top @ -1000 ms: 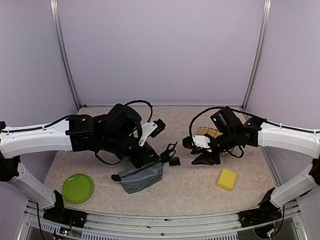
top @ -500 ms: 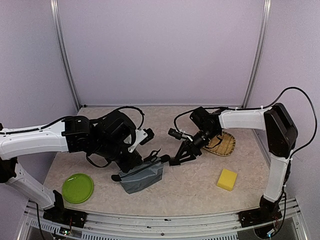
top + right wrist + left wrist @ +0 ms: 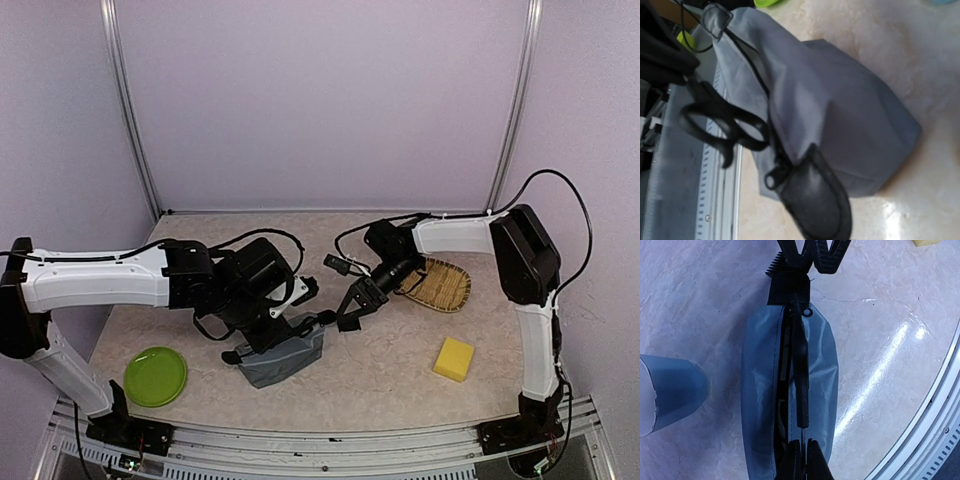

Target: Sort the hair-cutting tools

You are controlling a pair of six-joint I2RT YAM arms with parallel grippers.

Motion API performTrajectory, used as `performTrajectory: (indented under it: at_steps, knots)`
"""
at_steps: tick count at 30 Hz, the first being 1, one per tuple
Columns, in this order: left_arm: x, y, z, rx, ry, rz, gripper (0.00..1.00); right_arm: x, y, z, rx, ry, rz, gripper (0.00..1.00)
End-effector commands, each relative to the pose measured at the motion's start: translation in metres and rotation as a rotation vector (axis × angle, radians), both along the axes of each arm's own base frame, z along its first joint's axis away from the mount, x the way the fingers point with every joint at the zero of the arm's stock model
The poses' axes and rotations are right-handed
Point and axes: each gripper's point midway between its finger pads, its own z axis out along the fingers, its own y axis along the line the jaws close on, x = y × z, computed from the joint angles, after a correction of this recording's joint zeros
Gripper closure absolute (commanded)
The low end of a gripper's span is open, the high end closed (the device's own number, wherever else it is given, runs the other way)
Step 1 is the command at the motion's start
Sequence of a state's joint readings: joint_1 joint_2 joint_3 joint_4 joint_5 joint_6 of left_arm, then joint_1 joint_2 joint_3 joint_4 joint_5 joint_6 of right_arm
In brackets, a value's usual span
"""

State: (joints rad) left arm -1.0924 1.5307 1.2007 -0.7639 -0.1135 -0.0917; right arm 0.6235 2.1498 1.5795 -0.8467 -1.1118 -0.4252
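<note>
A grey pouch (image 3: 285, 358) lies on the table with its zip open. My left gripper (image 3: 272, 335) hangs over it, shut on the thin steel blade tip of a pair of black-handled scissors (image 3: 800, 370). The scissors lie along the open slit, and their loop handles show in the right wrist view (image 3: 722, 127). My right gripper (image 3: 345, 318) is at the pouch's right end beside the zip pull (image 3: 772, 180), and it is still part open. A small toothed black block (image 3: 776, 267) sits beside it. The clipper and the second scissors are out of view.
A woven basket (image 3: 442, 285) sits at the right behind the right arm. A yellow sponge (image 3: 455, 358) lies front right and a green plate (image 3: 155, 376) front left. A light-blue cup (image 3: 667, 390) lies next to the pouch. The table's front rail (image 3: 940, 440) is close.
My left gripper has carried the scissors left and down onto the pouch's opening. My right gripper has moved left from near the basket to the pouch's right end.
</note>
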Motion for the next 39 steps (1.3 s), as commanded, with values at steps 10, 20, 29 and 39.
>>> performTrajectory:
  at_steps: [10,20,29,39]
  knots:
    - [0.013,0.010,0.020,-0.015,-0.056,0.022,1.00,0.007,0.006,-0.011,-0.026,0.098,-0.027,0.61]
    - [0.014,0.010,0.000,-0.019,-0.014,0.017,1.00,0.012,0.013,-0.009,-0.001,0.116,-0.014,0.58]
    - [0.012,0.011,-0.002,-0.008,-0.010,0.006,1.00,0.008,0.017,0.008,0.088,0.179,0.017,0.58]
    - [0.009,0.028,-0.019,0.062,0.006,0.040,1.00,0.015,0.022,0.002,0.069,0.201,0.000,0.93]
